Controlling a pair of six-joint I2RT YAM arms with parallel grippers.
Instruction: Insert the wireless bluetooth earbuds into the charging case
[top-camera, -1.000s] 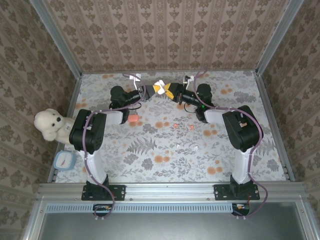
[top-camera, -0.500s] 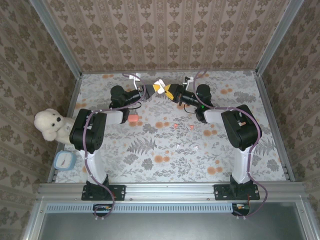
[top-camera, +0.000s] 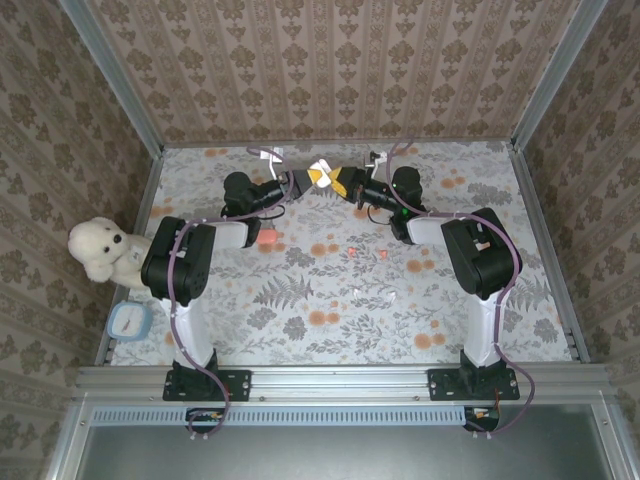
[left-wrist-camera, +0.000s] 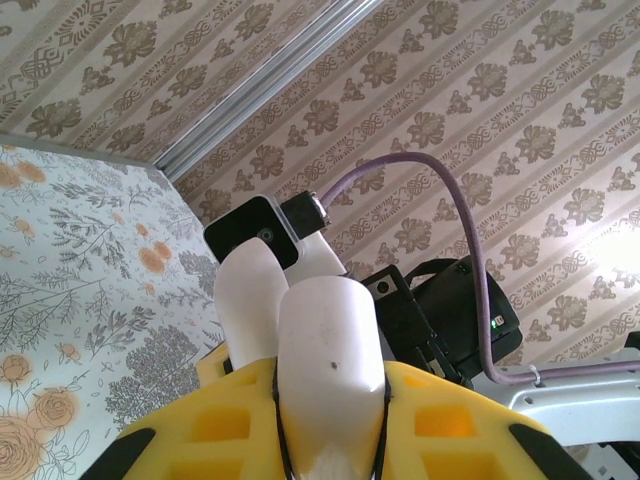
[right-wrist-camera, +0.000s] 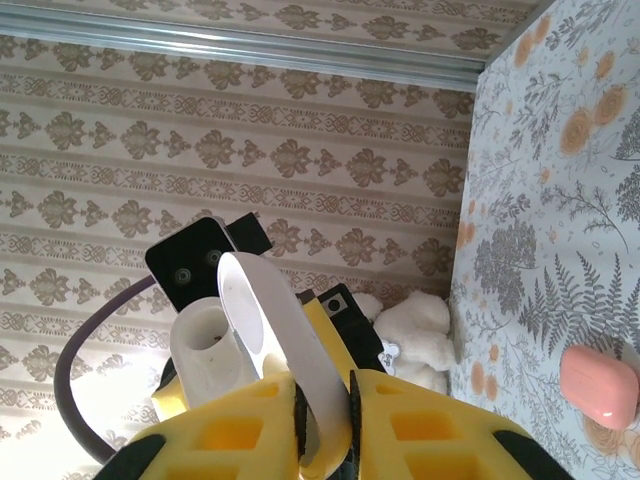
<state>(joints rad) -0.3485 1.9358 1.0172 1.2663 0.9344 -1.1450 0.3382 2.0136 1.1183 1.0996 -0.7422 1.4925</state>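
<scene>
1. Nearest the bases, well behind both hands, two white earbuds (top-camera: 357, 292) lie loose on the table (top-camera: 480, 330).
2. Farther out, yet short of the hands, two red-orange earbuds lie near each other, behind and to the right of the right hand.
3. Beyond that, the pink charging case (top-camera: 266, 238) sits on the table beside the left forearm, behind and to the left of the left hand. From the right wrist view it looks closed.
4. Farthest out, the left hand (top-camera: 318, 174) and the right hand (top-camera: 333, 180) meet tip to tip above the table's far edge. The left hand is clenched on a white case. The right hand's fingers are nearly closed, though I cannot tell whether they are still moving.
5. As I judge it, no earbud is in the case, so insertion has not begun. The next move calls for the right hand to take the white case as the left hand lets go.
</scene>
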